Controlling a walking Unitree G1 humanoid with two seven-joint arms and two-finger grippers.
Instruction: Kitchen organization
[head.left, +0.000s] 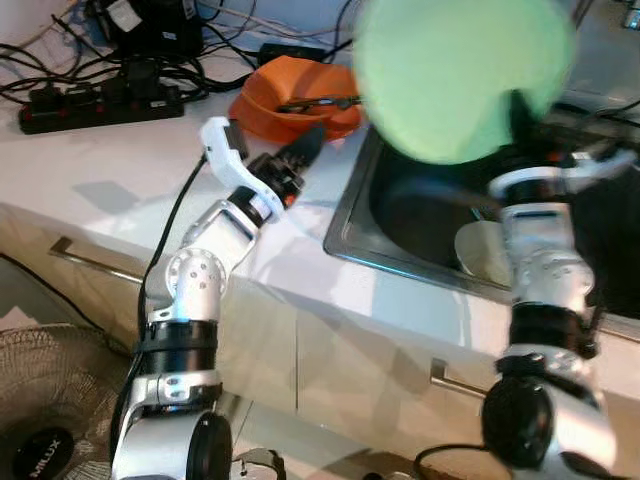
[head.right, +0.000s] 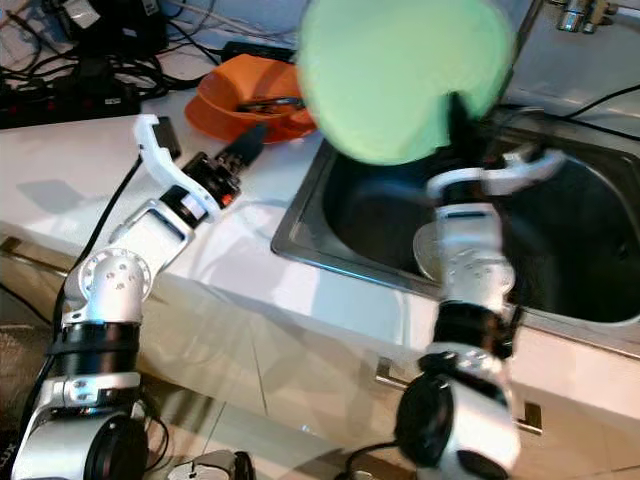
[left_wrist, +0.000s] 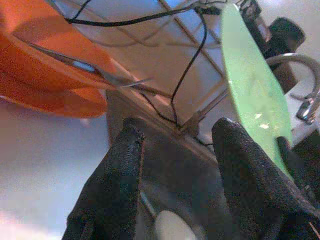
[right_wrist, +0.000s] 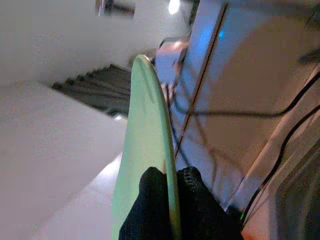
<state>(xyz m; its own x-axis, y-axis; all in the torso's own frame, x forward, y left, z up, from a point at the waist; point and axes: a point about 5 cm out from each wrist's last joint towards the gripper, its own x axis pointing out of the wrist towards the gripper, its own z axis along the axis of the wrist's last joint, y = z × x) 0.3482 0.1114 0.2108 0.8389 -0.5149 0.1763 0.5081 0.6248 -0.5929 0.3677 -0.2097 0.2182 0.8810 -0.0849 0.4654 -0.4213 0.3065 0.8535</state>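
Left eye view, upper right of frame: large pale green plate (head.left: 455, 75) held up on edge above the steel sink (head.left: 345, 215), blurred, covering much of the basin. Right gripper (right_wrist: 167, 200) clamped on the plate's lower rim; right wrist view, bottom centre: both black fingers (right_wrist: 150, 205) pressed together with the thin green edge pinched between them. Right arm rising from lower right of frame, forearm upright in front of the sink's near wall.

Centre left of frame: left gripper (head.left: 300, 155) reaching over the white countertop (head.left: 90, 165), tip just beside the orange bowl (head.left: 290, 100). Left wrist view, lower half: two black fingers (left_wrist: 110, 185) spread apart, nothing between them, sink interior visible through the gap.

Orange bowl at upper centre of frame, on the counter close to the sink's left rim; thin metal utensil (head.left: 315, 102) lying across it, type not discernible. White round dish (head.left: 480, 255) down in the basin, right of centre, partly hidden behind the right arm.

Upper left of frame: black power strip (head.left: 95, 108) and tangle of black cables (head.left: 200, 60) at the back of the counter. Faucet (head.right: 575, 12) at top right of right eye view. Lower half of frame: cabinet fronts with metal handles (head.left: 90, 260). Bottom left corner: fan grille (head.left: 50, 400) on the floor.
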